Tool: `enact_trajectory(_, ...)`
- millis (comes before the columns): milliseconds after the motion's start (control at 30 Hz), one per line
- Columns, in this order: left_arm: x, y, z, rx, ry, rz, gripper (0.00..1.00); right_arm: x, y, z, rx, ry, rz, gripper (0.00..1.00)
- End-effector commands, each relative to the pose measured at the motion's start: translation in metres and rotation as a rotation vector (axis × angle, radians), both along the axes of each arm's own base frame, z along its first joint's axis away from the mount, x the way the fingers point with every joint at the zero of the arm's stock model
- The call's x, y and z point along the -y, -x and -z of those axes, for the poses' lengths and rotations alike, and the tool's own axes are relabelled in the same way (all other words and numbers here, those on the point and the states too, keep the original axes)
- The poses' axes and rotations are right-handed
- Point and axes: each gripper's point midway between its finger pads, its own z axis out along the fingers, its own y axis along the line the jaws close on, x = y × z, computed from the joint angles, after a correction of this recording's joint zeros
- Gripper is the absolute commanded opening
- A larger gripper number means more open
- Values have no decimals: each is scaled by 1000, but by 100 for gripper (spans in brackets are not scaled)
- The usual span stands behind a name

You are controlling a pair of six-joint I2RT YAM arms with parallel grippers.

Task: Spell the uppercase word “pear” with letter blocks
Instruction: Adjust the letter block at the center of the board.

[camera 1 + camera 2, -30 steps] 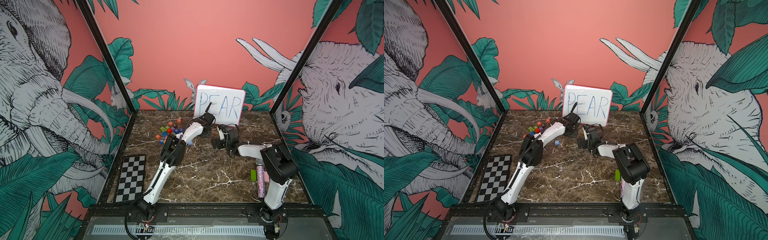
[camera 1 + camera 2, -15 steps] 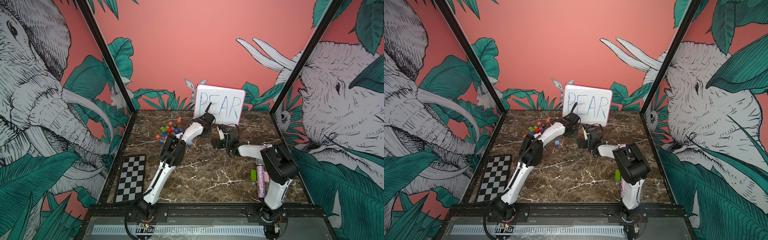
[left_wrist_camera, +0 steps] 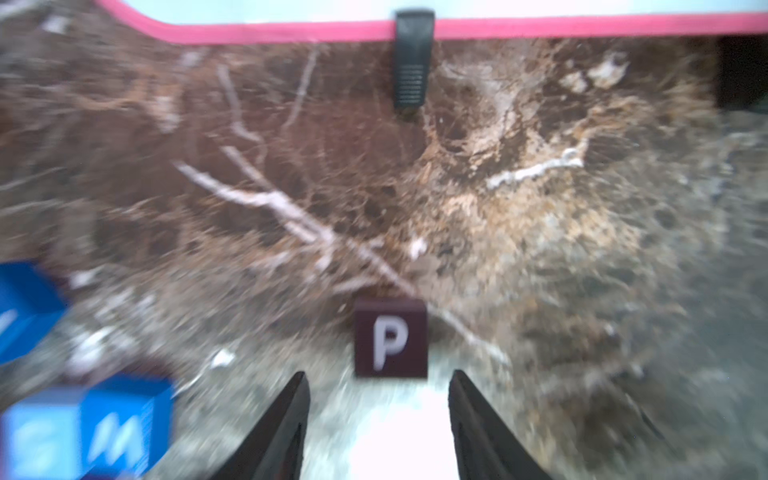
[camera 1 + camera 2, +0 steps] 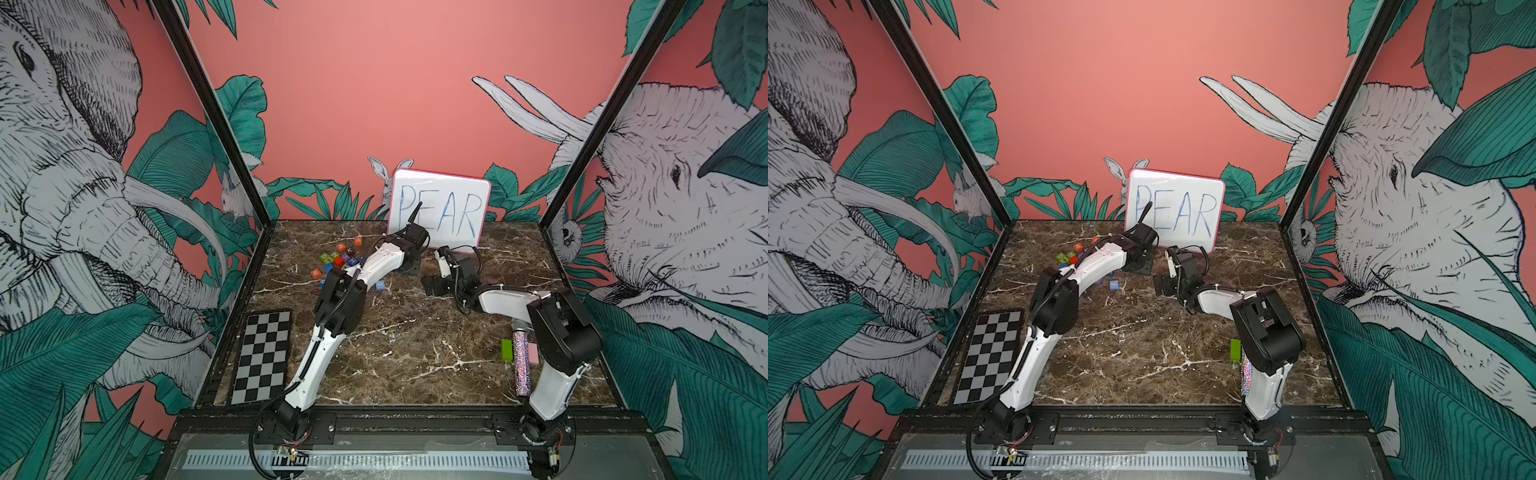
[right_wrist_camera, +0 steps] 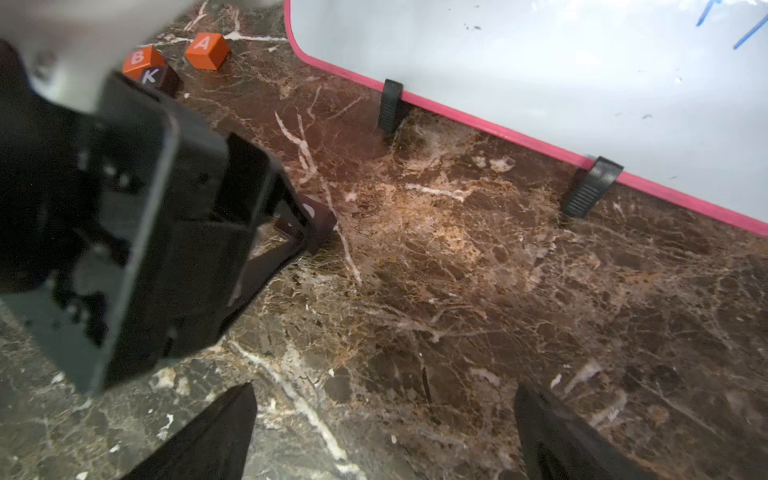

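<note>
The marble bench point(image 4: 415, 340) carries a whiteboard point(image 4: 440, 212) standing at its far edge. Letter blocks point(image 4: 338, 257) cluster toward the far left corner, an orange A block point(image 5: 206, 50) among them. A maroon P block point(image 3: 390, 338) sits apart, in front of the whiteboard. A checkerboard point(image 4: 262, 357) lies along the left edge. Near the right edge lie a green block point(image 4: 506, 349), a glittery stick point(image 4: 520, 365) and a pink block point(image 4: 533, 354), side by side.

Worktop point(image 4: 415, 345) layout
Whiteboard point(image 4: 440, 212) stands mid back edge. P block point(image 3: 390, 338) lies just before it. Other blocks point(image 4: 338, 257) cluster toward the back-left corner. Checkerboard point(image 4: 262, 357) lies along the left edge, and a stick point(image 4: 520, 361) lies near the front-right corner.
</note>
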Motion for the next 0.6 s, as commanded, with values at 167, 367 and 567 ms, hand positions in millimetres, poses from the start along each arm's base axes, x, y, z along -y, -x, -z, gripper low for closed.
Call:
enact_trajectory(167, -44, 5, -78, 120, 42, -77, 62, -20, 9, -18, 6, -66, -54, 99)
enact_trajectory(367, -85, 14, -87, 121, 39, -139, 63, -38, 15, -24, 5, -53, -103, 99)
enact_trajectory(567, -119, 23, -84, 107, 30, -193, 63, -49, 14, -31, 2, -22, -132, 99)
